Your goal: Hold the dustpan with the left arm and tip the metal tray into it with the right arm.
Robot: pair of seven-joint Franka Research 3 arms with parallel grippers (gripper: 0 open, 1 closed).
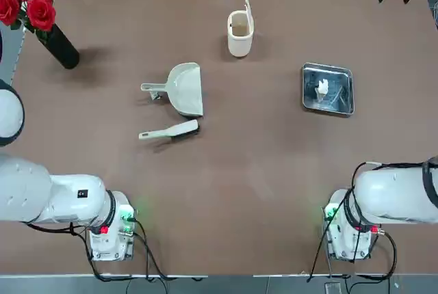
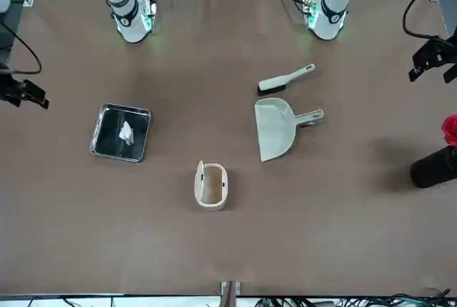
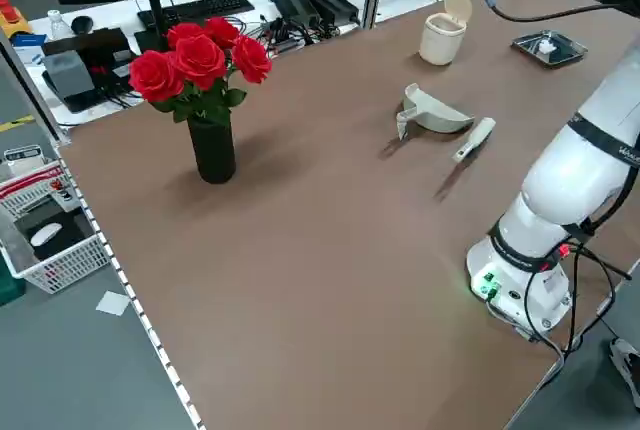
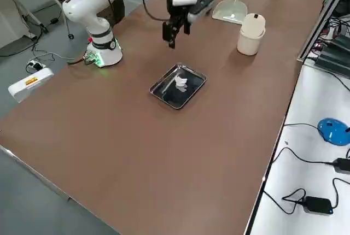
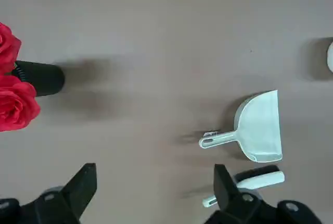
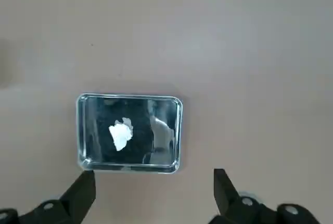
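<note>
While both end effectors, left (image 5: 156,198) and right (image 6: 155,198), hang spread and unladen, the dustpan (image 1: 185,89) looks pale and round-backed, the tray (image 1: 328,89) shiny, holding white scrap (image 1: 321,89).

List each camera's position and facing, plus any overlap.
Top: overhead, facing down at the table; both arms show, tray right, dustpan left.
Front: across the table, facing the robot; both arm bases, parts of both grippers.
Left side: raised, diagonally down past the vase; one arm.
Right side: raised, diagonally down over the tray; one arm base, one gripper.
Left wrist: faces dustpan and brush; left gripper, open.
Right wrist: faces tray; right gripper, open.
Top and front share tray, dustpan, brush.
</note>
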